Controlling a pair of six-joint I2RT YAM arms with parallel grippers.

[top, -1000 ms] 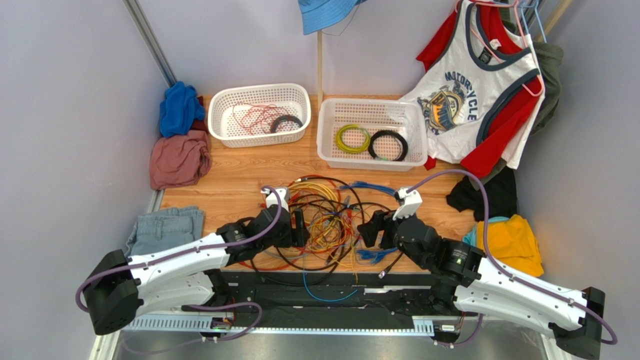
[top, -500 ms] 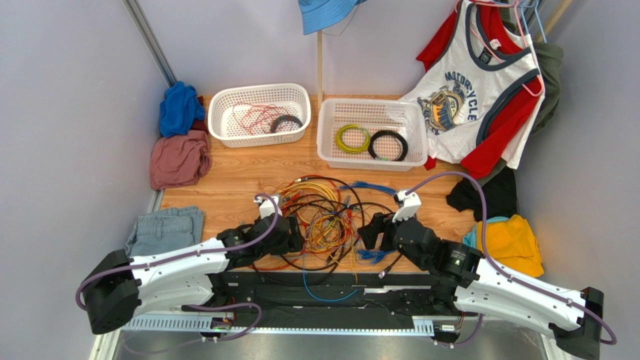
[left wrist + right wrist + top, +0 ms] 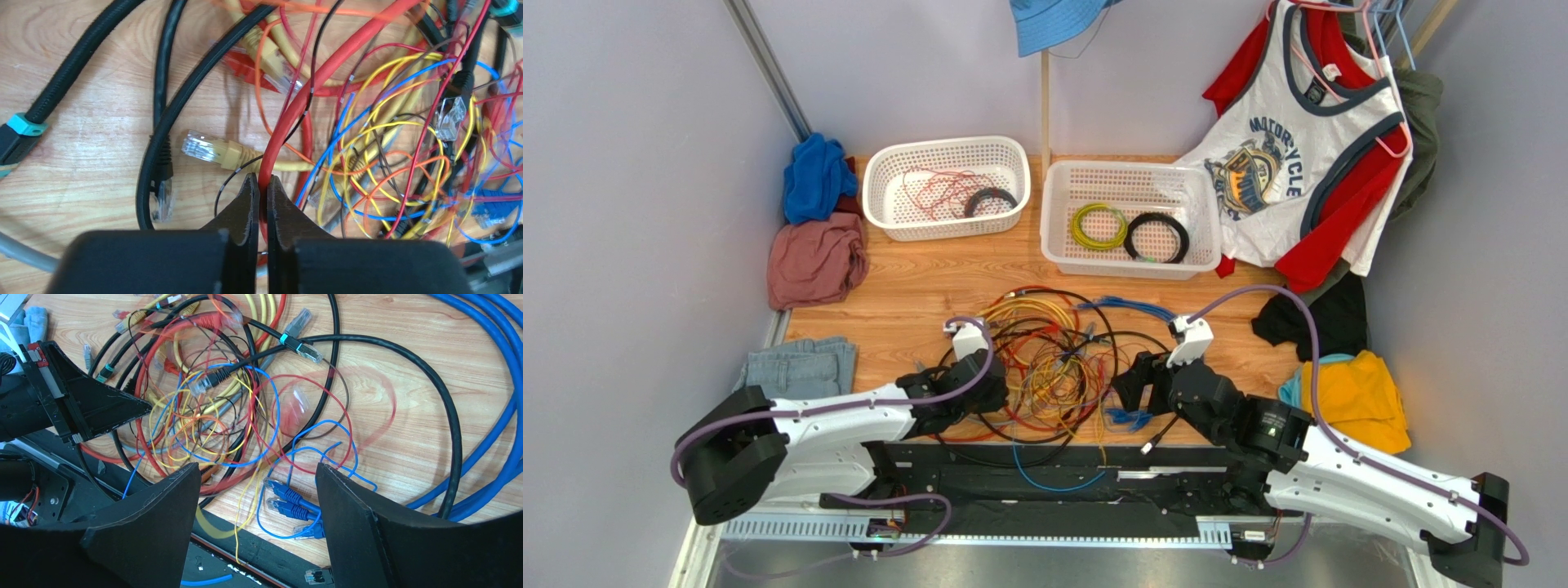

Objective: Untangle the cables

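Top view: the cables [image 3: 1053, 361] lie in a loose heap of black, red, orange, yellow and blue cords on the wooden table [image 3: 891, 306], near its front edge and between the two arms. The left gripper [image 3: 987, 377] sits at the heap's left edge and the right gripper [image 3: 1133, 384] at its right edge. From up here the left jaws are lost among the cords, so the grip probably cannot be read in this view. Two white baskets [image 3: 946, 184] stand well behind the heap. Left wrist view: the jaws are pinched narrow on a thick red cable [image 3: 319, 79], which rises from between the fingertips and arcs up to the right. A yellow cord with a clear plug [image 3: 215, 151] lies just to the left of the fingertips, with black cords beyond it. Right wrist view: the fingers stand wide apart and hold nothing. A thin blue cord with blue plugs [image 3: 288, 502] lies on the wood between them, and a thick blue cable [image 3: 491, 386] curves along the right side.
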